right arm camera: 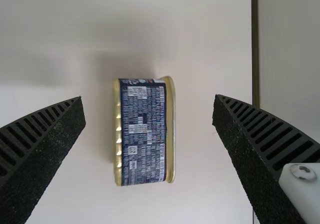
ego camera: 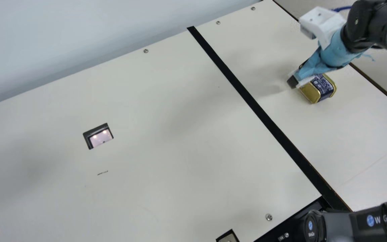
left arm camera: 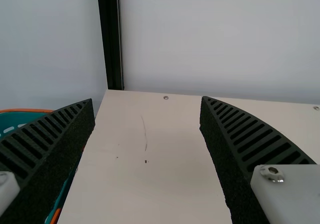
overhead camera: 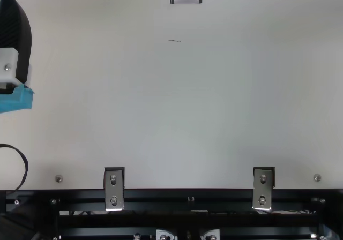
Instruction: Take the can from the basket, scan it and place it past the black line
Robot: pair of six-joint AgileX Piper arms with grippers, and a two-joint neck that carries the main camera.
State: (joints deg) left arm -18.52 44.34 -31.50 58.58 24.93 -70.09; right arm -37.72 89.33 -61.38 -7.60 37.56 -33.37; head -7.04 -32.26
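The right gripper (right arm camera: 149, 101) has its two ribbed fingers (right arm camera: 252, 146) spread wide, wider than the rectangular tin can (right arm camera: 144, 134) that sits between them, with bare table showing on either side of it in the right wrist view; it pinches nothing, and from the main view alone I cannot tell whether a fingertip brushes the tin; the can rests on one of its narrow sides on the cream table (ego camera: 364, 134), dark blue printed label upward, gold metal at both edges, beyond the black line (ego camera: 247, 95) on the robot's right; I judge it stiff and fairly heavy for its size if full, hardly fragile, though smooth metal could slide under a light or off-centre squeeze; the best hold looks to be across the gold faces, one ribbed pad to each, near mid-length, so that it neither twists nor tips; given where it sits, the placing looks done, whether or not it was scanned, and the next move would be to lift straight clear without nudging it; farther out, the left gripper (left arm camera: 147, 101) is likewise spread and empty, with the teal basket's orange rim (left arm camera: 25, 110) beside one finger.
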